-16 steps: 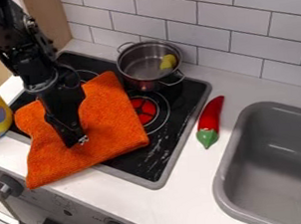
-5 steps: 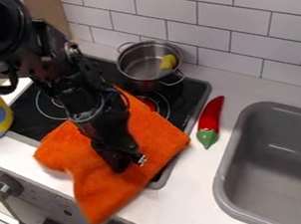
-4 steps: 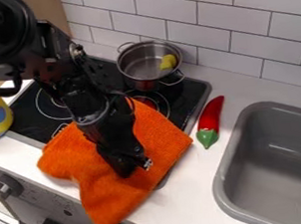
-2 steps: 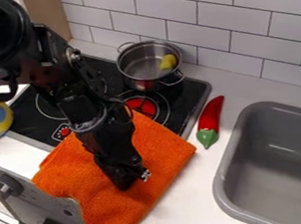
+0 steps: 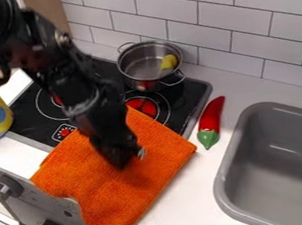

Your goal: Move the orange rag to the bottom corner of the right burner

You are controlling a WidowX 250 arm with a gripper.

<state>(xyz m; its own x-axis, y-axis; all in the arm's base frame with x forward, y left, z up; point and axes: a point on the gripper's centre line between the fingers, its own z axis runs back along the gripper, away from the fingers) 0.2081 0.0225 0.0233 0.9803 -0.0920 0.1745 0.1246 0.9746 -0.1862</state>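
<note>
The orange rag (image 5: 131, 192) is seen spread mostly flat, in one broad, four-cornered piece with a finely ribbed weave. The front edge of the black stovetop (image 5: 30, 116) is covered by it, as is part of the white counter (image 5: 182, 197). Its upper corner is set at the lower left side of the right burner (image 5: 142, 106), and its right corner is laid on the counter. The lower corner is draped past the counter's front edge (the left one, too, is carried over it). Its upper middle is partly hidden. The right burner is marked by a red, round centre, crossed by dark lines and ringed by a thin pale circle.
</note>
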